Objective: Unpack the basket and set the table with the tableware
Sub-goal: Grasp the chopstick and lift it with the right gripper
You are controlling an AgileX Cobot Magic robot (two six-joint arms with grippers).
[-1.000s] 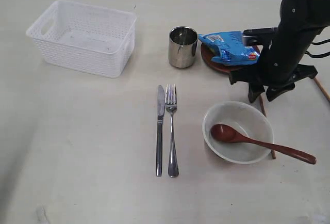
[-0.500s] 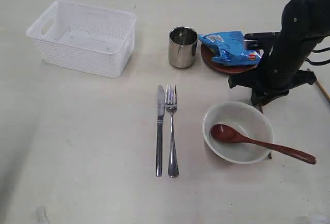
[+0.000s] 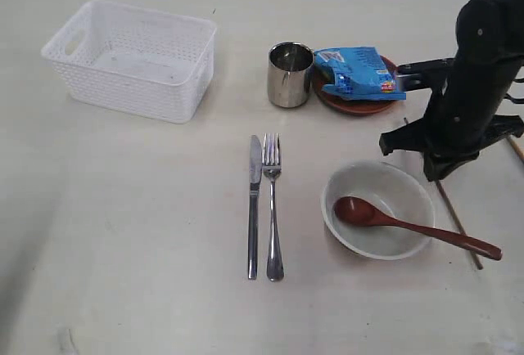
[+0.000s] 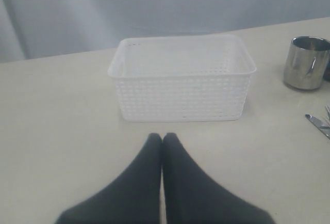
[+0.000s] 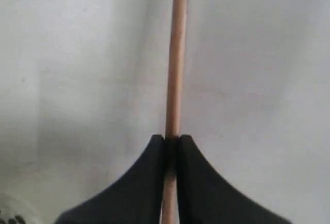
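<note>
A: How are the fingers of the right gripper seen?

B: They are pressed shut on a wooden chopstick, which is pinched between the tips and runs out past them. It is seen toward the right edge of the table, just beside the bowl.

A: And the left gripper?

B: Its fingers are closed against each other with nothing between them. It is held short of the basket, which is set near the far left corner.

A: Where are the other pieces placed?

B: The knife and fork are laid side by side at the middle, toward the near edge. The spoon is rested in the bowl, its handle over the rim. The cup is stood just beside the plate, on which a blue packet is laid.
</note>
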